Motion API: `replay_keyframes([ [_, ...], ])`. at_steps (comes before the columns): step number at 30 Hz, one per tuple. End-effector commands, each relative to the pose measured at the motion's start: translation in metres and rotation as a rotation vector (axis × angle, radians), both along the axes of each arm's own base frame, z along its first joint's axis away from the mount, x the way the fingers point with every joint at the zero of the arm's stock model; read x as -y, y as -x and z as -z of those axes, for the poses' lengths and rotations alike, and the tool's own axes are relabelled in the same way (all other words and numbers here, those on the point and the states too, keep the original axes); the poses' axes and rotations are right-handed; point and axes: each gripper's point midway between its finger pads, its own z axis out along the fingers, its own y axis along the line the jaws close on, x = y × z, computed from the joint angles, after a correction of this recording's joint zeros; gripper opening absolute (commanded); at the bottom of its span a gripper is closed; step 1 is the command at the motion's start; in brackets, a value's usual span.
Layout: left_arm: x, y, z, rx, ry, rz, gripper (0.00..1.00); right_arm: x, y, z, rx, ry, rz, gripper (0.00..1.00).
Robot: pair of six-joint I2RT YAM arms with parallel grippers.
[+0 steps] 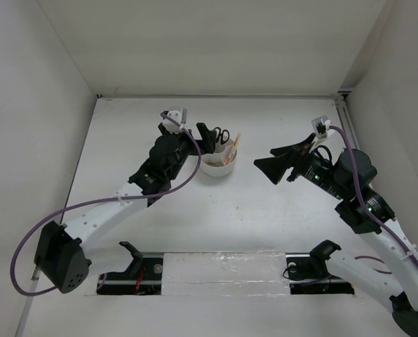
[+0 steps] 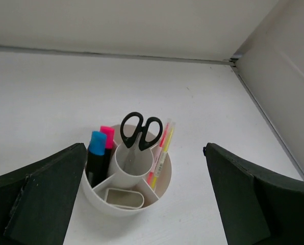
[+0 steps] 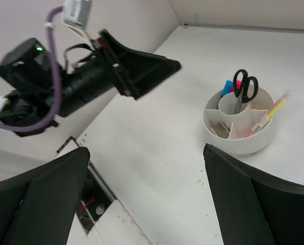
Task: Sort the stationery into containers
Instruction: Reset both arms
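The round white tub [image 1: 218, 167] stands on the table at centre back. In the left wrist view the tub [image 2: 142, 201] holds the black-handled scissors [image 2: 141, 130] upright in its centre cup, the blue [image 2: 97, 143] and pink [image 2: 107, 134] highlighters on the left, and the yellow pencil [image 2: 168, 143] with the red pen [image 2: 163, 139] on the right. I cannot make out the erasers. My left gripper [image 2: 145, 171] is open and empty, just left of and above the tub. My right gripper [image 1: 265, 157] is open and empty, to the right of the tub [image 3: 238, 143] and apart from it.
White walls close in the table at the back, left and right [image 1: 377, 84]. A metal strip [image 2: 267, 120] runs along the right wall's foot. A slot with cables and a clear cover [image 1: 223, 270] lies at the near edge between the arm bases.
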Motion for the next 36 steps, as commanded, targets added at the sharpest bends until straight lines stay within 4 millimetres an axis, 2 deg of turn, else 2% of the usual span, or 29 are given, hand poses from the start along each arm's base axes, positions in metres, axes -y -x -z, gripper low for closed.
replay_keyframes([
  [1,-0.033,0.016,-0.038,-0.071,0.104,-0.128,1.00,0.015,-0.004,-0.020,0.059,-0.006,0.081,1.00],
  [2,-0.040,0.020,-0.042,-0.100,0.143,-0.159,1.00,0.021,-0.001,-0.027,0.067,-0.013,0.101,1.00],
  [3,-0.055,0.024,-0.057,-0.094,0.177,-0.217,1.00,0.026,0.000,-0.024,0.058,0.006,0.121,1.00],
  [4,-0.063,0.028,-0.059,-0.116,0.191,-0.247,1.00,0.032,-0.004,-0.023,0.056,0.020,0.156,1.00],
  [5,-0.076,0.037,-0.058,-0.171,0.201,-0.299,1.00,0.038,0.000,-0.025,0.054,0.032,0.173,1.00],
  [6,-0.078,0.041,-0.046,-0.213,0.178,-0.308,1.00,0.042,0.001,-0.033,0.070,0.019,0.189,1.00],
  [7,-0.088,0.047,-0.056,-0.209,0.191,-0.335,1.00,0.045,0.002,-0.027,0.051,0.046,0.201,1.00],
  [8,-0.098,0.055,-0.045,-0.254,0.149,-0.362,1.00,0.052,0.004,-0.029,0.050,0.046,0.228,1.00],
  [9,-0.106,0.060,-0.045,-0.263,0.143,-0.383,1.00,0.058,0.008,-0.037,0.060,0.038,0.246,1.00],
  [10,-0.119,0.068,-0.055,-0.245,0.150,-0.414,1.00,0.063,0.009,-0.030,0.029,0.063,0.264,1.00],
  [11,-0.128,0.074,-0.056,-0.245,0.140,-0.434,1.00,0.073,0.010,-0.031,0.033,0.074,0.310,1.00],
  [12,-0.139,0.082,-0.047,-0.276,0.103,-0.461,1.00,0.079,0.010,-0.031,0.023,0.083,0.336,1.00],
  [13,-0.146,0.088,-0.052,-0.271,0.101,-0.475,1.00,0.087,0.015,-0.039,0.033,0.074,0.359,1.00],
  [14,-0.161,0.097,-0.063,-0.244,0.118,-0.505,1.00,0.095,0.020,-0.035,0.012,0.093,0.380,1.00],
  [15,-0.170,0.104,-0.059,-0.259,0.091,-0.521,1.00,0.102,0.020,-0.035,0.006,0.100,0.414,1.00],
  [16,-0.177,0.110,-0.062,-0.254,0.090,-0.533,1.00,0.110,0.028,-0.043,0.024,0.083,0.428,1.00],
  [17,-0.189,0.118,-0.070,-0.226,0.100,-0.555,1.00,0.115,0.033,-0.040,0.018,0.101,0.439,1.00],
  [18,-0.195,0.123,-0.070,-0.221,0.085,-0.562,1.00,0.121,0.035,-0.037,0.012,0.107,0.457,1.00],
  [19,-0.201,0.127,-0.071,-0.212,0.068,-0.567,1.00,0.126,0.040,-0.043,0.022,0.098,0.467,1.00],
  [21,-0.213,0.138,-0.083,-0.180,0.095,-0.573,1.00,0.135,0.050,-0.037,0.005,0.115,0.481,1.00],
  [28,-0.249,0.168,-0.076,-0.167,0.104,-0.644,1.00,0.162,0.066,-0.020,-0.030,0.169,0.555,1.00],
  [31,-0.261,0.176,-0.072,-0.152,0.125,-0.675,1.00,0.166,0.070,-0.017,-0.028,0.167,0.567,1.00],
  [36,-0.264,0.178,-0.085,-0.102,0.201,-0.674,1.00,0.168,0.070,-0.017,-0.027,0.153,0.577,1.00],
])
